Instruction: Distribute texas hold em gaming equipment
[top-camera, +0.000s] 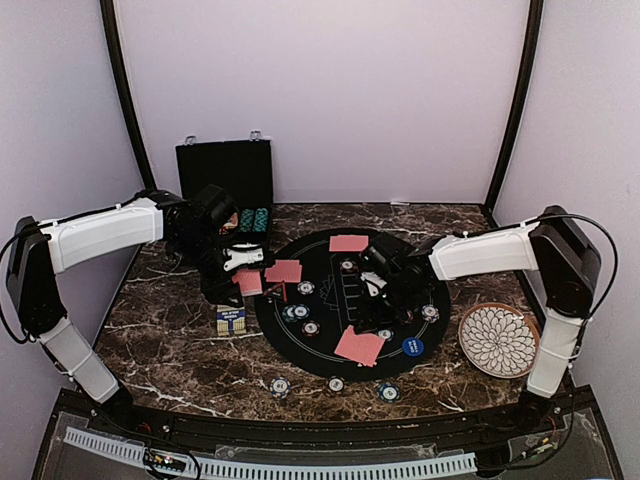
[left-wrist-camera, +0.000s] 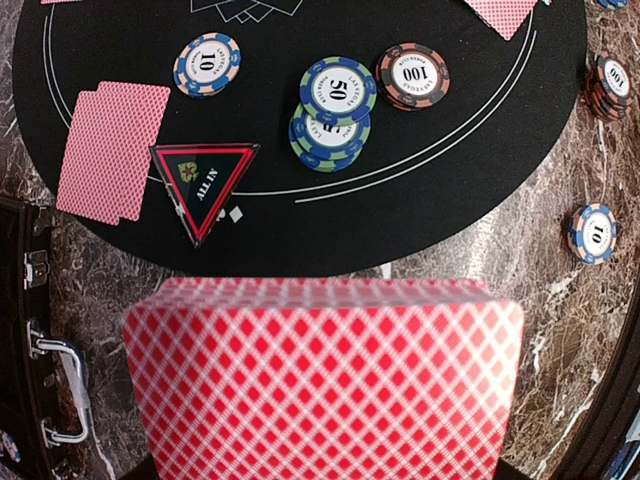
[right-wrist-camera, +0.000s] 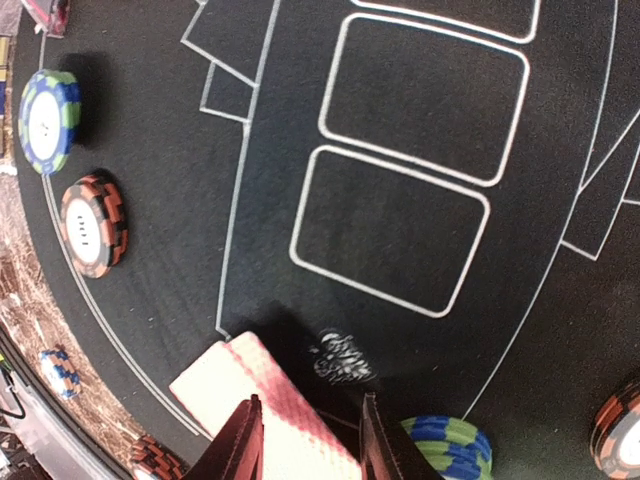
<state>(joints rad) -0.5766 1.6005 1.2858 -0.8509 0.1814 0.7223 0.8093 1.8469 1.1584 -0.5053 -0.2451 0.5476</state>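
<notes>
A thick deck of red-backed cards (left-wrist-camera: 320, 385) fills the bottom of the left wrist view, hiding the fingers. My left gripper (top-camera: 243, 272) is shut on it at the round black mat's (top-camera: 320, 358) left edge. Past the deck lie two cards (left-wrist-camera: 112, 150), a red-edged triangle token (left-wrist-camera: 203, 187) and stripe-edged chips (left-wrist-camera: 335, 100). My right gripper (right-wrist-camera: 312, 440) hovers low over the mat's near right with its jaws apart. A card (right-wrist-camera: 265, 395) lies under its left finger, reaching across to the right one. A blue marker disc (top-camera: 412, 347) sits beside it.
An open black case (top-camera: 224, 175) with chips stands at the back left. A small card box (top-camera: 231, 320) lies left of the mat, and a white patterned plate (top-camera: 497, 340) sits at the right. Loose chips (top-camera: 336, 384) lie near the front edge.
</notes>
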